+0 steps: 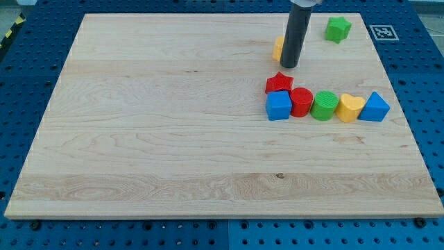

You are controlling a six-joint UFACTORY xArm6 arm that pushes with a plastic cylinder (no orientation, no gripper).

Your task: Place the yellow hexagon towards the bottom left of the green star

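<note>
The yellow hexagon (278, 49) lies near the view's top, right of centre, mostly hidden behind my rod. My tip (289, 66) rests on the board right against the hexagon's right side. The green star (338, 28) sits near the view's top right corner, to the right of and slightly above the hexagon and the tip.
A cluster lies below the tip: a red star (279, 83), a blue cube (278, 106), a red cylinder (301, 102), a green cylinder (324, 105), a yellow heart (350, 107) and a blue triangle (375, 107). The wooden board (139, 125) sits on a blue pegboard.
</note>
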